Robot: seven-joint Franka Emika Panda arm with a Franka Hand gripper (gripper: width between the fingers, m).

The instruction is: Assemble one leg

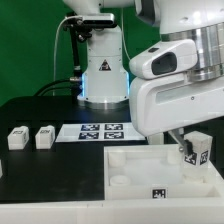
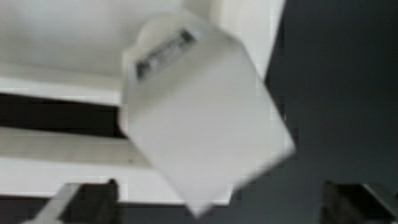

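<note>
Arm's white wrist housing [image 1: 175, 85] sits closest to the exterior cam and fills that view's right side, w/ the gripper [image 1: 190, 150] hanging under it. Gripper looks open around the leg [image 1: 196, 153]: a small white block w/ a b/w square tag facing the cam. It sits over the near corner of the big white panel [image 1: 130, 175] on the exterior view's right. Can't tell from this angle if the leg's bottom touches the panel or is just above it.

Panel lies flat on the black table [image 1: 40, 180], front of scene. A round socket shows near its far corner on the exterior view's left, and a small tag is on its front edge.

Two other legs [image 1: 17, 138] stand side by side on the table, well apart from the panel, at the exterior view's left. They're near each other but not touching. Marker board [image 1: 103, 130] lies flat between them and the arm, just behind the panel's far edge. Robot base [image 1: 100, 70] stands behind the board.

Wrist view is blurry. The leg fills most of the pic, tilted, dark tag on its far end. Dark fingers [image 2: 75, 203] flank its near end on both sides. Gaps show between the pads and the leg. White panel and dark table are behind it.
</note>
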